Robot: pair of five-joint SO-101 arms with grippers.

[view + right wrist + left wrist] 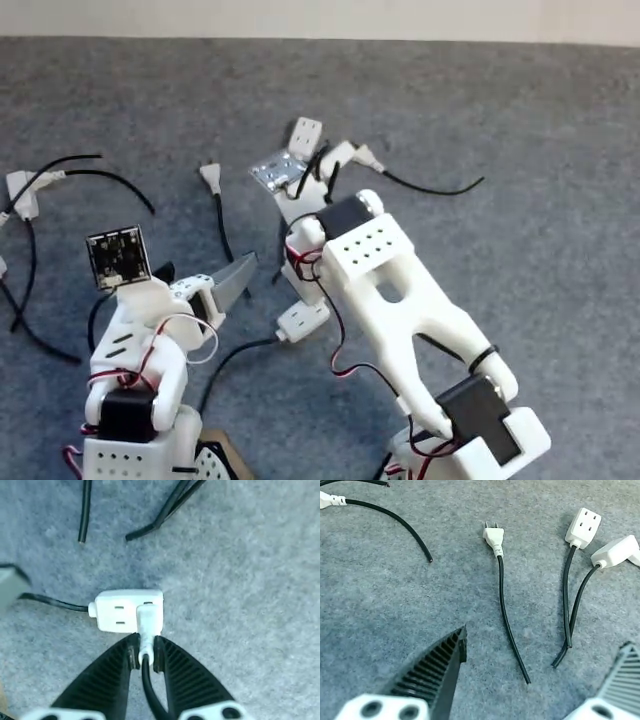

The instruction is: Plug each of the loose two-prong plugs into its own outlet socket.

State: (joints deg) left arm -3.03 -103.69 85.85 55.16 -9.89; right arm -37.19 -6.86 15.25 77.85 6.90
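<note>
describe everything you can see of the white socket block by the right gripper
The socket block is a white, plastic-looking box with rounded corners, lying flat on the grey carpet. Three dark slots show on its upward face. A black cord leaves one end. On the side facing the right gripper, a white plug pinched in that gripper meets it; its prongs are hidden.

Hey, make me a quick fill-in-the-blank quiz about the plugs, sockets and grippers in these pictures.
1. The right gripper is shut on a white ____, which is pressed against an outlet socket.
2. The left gripper hangs ____ over the carpet, holding nothing.
3. Near the loose plug in the left wrist view lie ____ more outlet sockets.
Missing words: plug; open; two.
</note>
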